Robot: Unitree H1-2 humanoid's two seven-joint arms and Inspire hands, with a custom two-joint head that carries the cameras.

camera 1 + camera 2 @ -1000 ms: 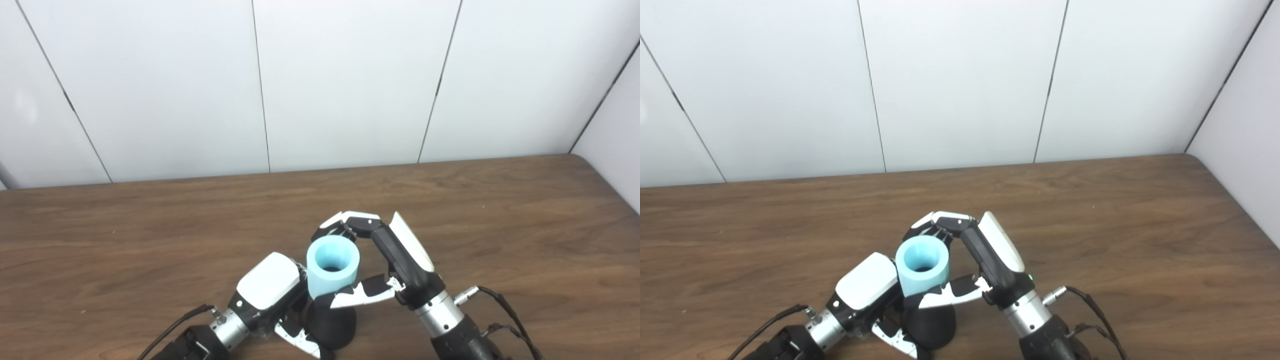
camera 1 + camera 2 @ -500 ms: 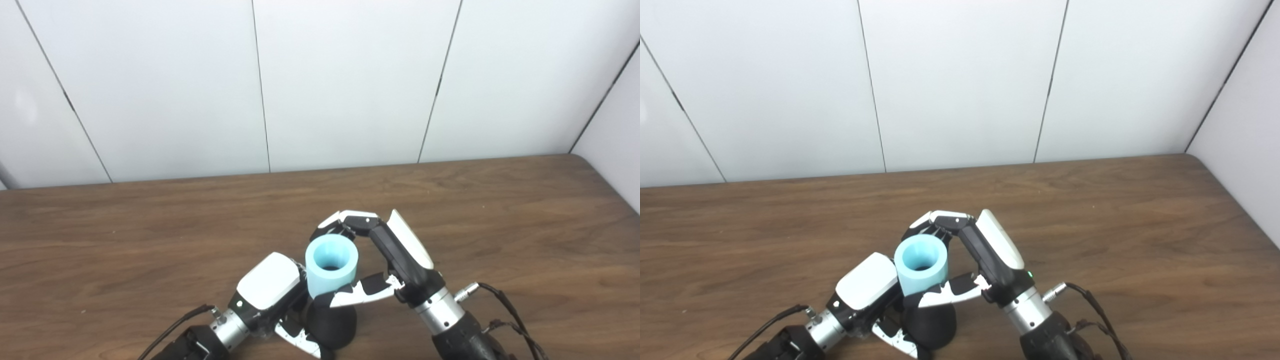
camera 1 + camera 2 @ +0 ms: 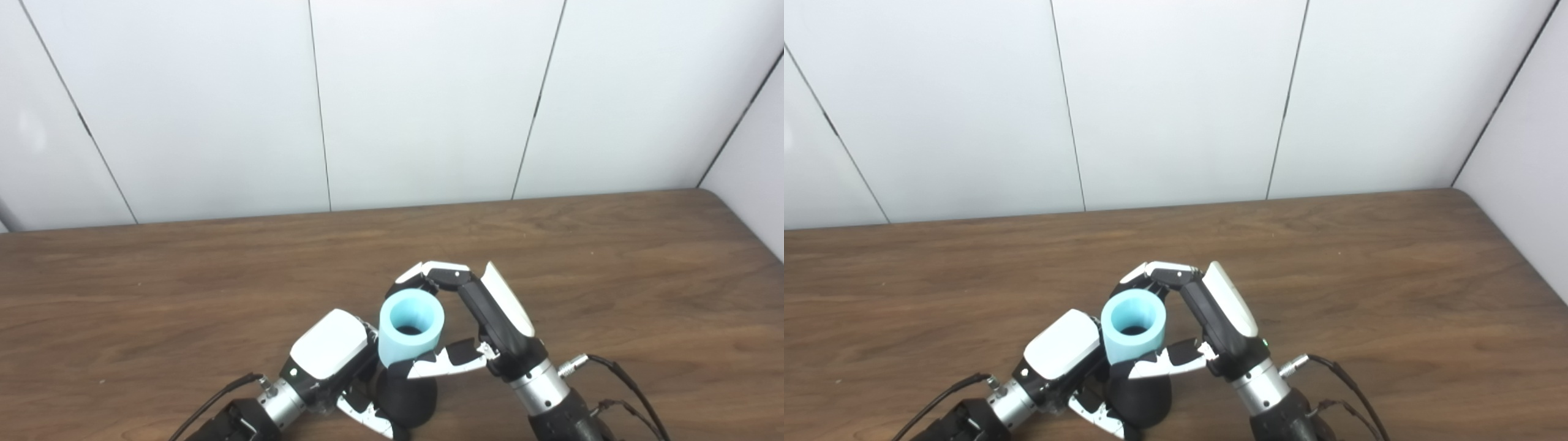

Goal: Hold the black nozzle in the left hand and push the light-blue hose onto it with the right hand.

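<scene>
Light-blue hose (image 3: 409, 331) wrapped by right robot hand (image 3: 474, 327), thumb beneath.

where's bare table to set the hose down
Bare wood spans the table left of the left hand, right of the right hand, and back toward the wall. Crowded only at front centre, around hose and nozzle.

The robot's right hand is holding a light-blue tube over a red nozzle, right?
Not quite: the nozzle is black, not red, as the left eye view shows. The rest holds: the right hand has its fingers around the light-blue tube, which stands over the nozzle.
</scene>
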